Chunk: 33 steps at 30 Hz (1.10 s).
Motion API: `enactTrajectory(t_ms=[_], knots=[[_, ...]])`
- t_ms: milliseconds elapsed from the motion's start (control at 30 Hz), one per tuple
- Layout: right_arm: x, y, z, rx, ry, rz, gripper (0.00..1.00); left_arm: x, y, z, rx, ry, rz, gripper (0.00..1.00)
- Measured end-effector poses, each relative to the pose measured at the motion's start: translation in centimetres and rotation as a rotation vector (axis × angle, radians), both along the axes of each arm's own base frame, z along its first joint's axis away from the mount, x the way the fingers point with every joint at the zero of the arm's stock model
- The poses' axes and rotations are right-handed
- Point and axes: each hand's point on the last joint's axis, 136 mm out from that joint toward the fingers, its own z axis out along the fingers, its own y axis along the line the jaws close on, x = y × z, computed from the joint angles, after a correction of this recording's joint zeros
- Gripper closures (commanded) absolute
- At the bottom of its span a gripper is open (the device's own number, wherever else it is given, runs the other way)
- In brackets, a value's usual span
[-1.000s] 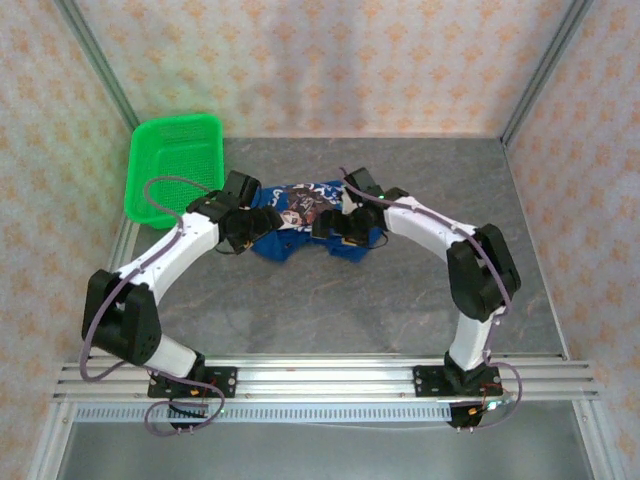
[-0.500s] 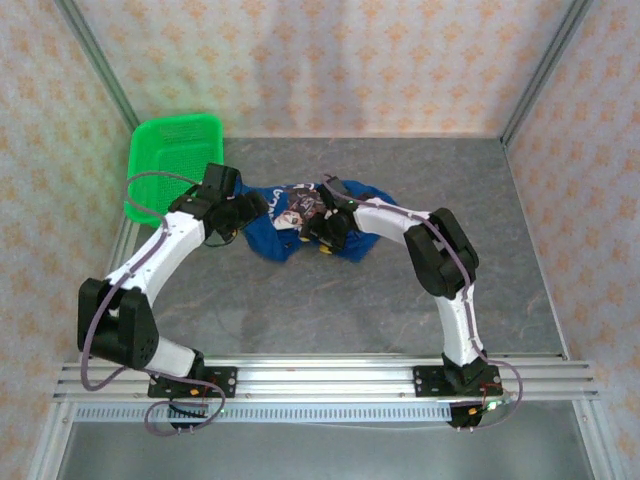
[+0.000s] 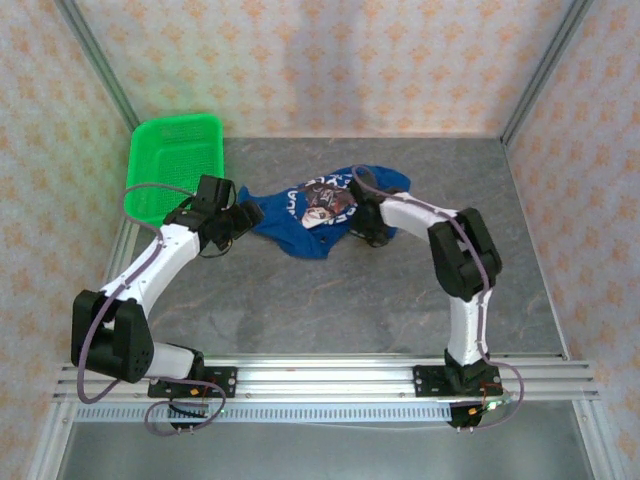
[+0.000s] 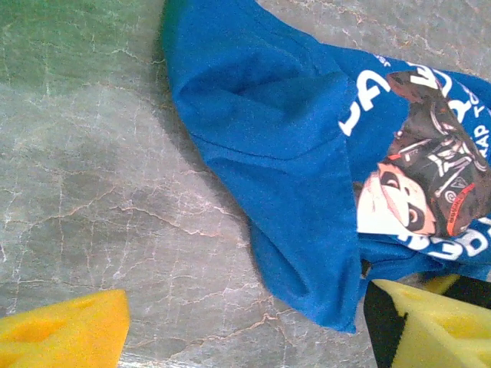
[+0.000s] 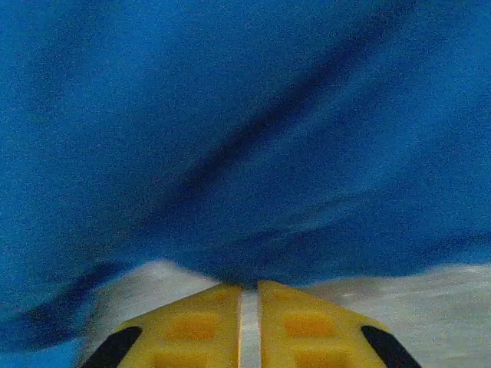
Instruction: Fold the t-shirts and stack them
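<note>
Your royal-blue cotton t-shirt [image 3: 318, 213] lies crumpled on the grey, stone-veined worktop [image 3: 350, 300], toward 12 o'clock from its middle. It is print side up, showing curved white lettering and a dark cartoon graphic, and the soft cloth is heaped in loose folds. The green plastic mesh basket [image 3: 178, 121] sits at 10 o'clock.

Your left claw [image 3: 235, 222] is at the shirt's 9 o'clock end with its yellow foam-like pads spread wide, one just beside the hem.

Your right claw [image 5: 248, 285], at the shirt's 4 o'clock edge, is closed to a thin slit. Its tips are against the blue fabric; you cannot tell whether any cloth is pinched.
</note>
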Motion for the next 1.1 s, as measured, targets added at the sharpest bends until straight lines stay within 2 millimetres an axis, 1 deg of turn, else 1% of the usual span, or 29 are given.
enactTrajectory(t_ms=[67,133,167,233,333,400,467,567,633,700,833,900,967,1067,1100], knots=[[0.2,-2.7,0.6,-0.041,-0.019,-0.005,0.69,0.0,-0.5,0.0,-0.003,-0.002,-0.013,0.19],[-0.1,-4.2,1.2,-0.039,-0.031,0.003,0.6,0.1,-1.3,0.1,-0.011,-0.015,-0.035,0.19],[-0.3,-4.7,1.5,-0.024,-0.035,0.009,0.55,0.2,-1.7,0.1,-0.018,-0.019,-0.047,0.19],[-0.6,-4.4,2.3,0.035,-0.05,0.026,0.49,0.5,-2.5,-0.3,-0.031,-0.009,-0.069,0.19],[-1.1,-2.0,4.1,0.165,-0.076,0.065,0.46,1.7,-3.3,-1.2,-0.04,0.025,-0.089,0.21],[-1.4,0.3,5.3,0.253,-0.093,0.095,0.44,3.1,-3.7,-1.6,-0.033,0.039,-0.104,0.22],[-2.0,2.7,5.8,0.312,-0.09,0.133,0.44,4.2,-4.1,-1.7,-0.035,0.043,-0.112,0.23],[-3.7,6.2,5.2,0.366,-0.044,0.179,0.44,6.0,-4.3,-2.2,-0.037,0.052,-0.119,0.27],[-4.5,7.8,4.3,0.389,-0.006,0.184,0.44,7.1,-4.3,-2.8,-0.032,0.06,-0.123,0.29],[-4.7,8.7,3.2,0.414,0.023,0.163,0.43,8.4,-4.3,-3.4,-0.026,0.073,-0.126,0.31],[-4.3,9.7,1.4,0.435,0.069,0.121,0.44,10.3,-4.1,-4.9,-0.014,0.095,-0.128,0.33],[-4.0,10.4,1.0,0.438,0.082,0.113,0.44,11.0,-4.0,-5.7,-0.012,0.113,-0.122,0.35],[-4.2,10.8,1.0,0.439,0.091,0.107,0.44,11.5,-4.0,-6.5,-0.009,0.13,-0.122,0.38],[-4.5,11.2,1.0,0.443,0.104,0.093,0.44,12.1,-4.0,-8.0,-0.002,0.153,-0.127,0.49],[-4.6,11.2,0.9,0.445,0.108,0.084,0.45,12.0,-4.0,-8.5,0.002,0.162,-0.131,0.55]])
